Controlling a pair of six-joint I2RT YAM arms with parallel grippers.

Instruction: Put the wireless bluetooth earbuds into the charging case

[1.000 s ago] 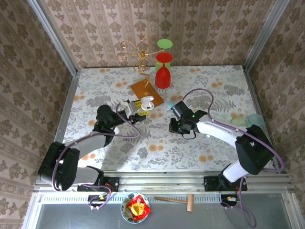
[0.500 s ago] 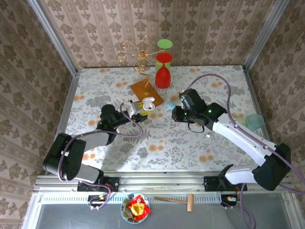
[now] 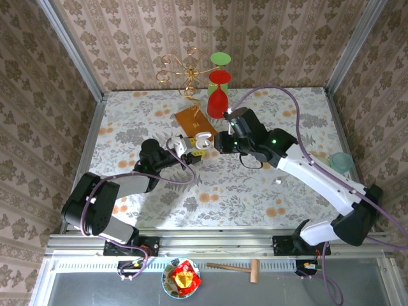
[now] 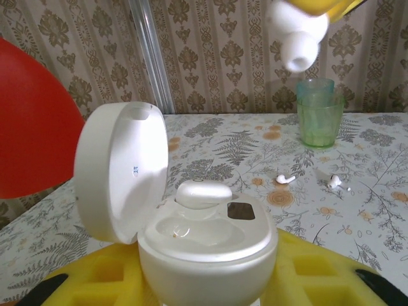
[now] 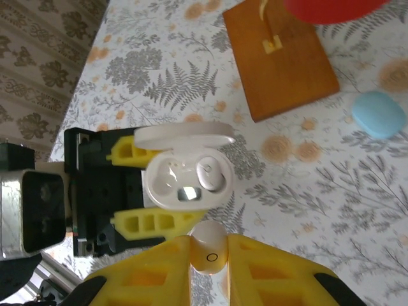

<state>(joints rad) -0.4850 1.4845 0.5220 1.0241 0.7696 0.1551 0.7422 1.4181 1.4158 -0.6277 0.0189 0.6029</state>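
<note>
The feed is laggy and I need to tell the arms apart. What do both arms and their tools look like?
The left arm and right arm match: white links, black joints, each trailing a purple cable. The left tool and right tool have black bodies and yellow fingers with hollow cut-outs. A small green light glows on the right arm.

My right gripper has swung left from mid-table, and its white earbud now hangs close beside the open white charging case. My left gripper has nudged that case slightly rightward to meet it.
</note>
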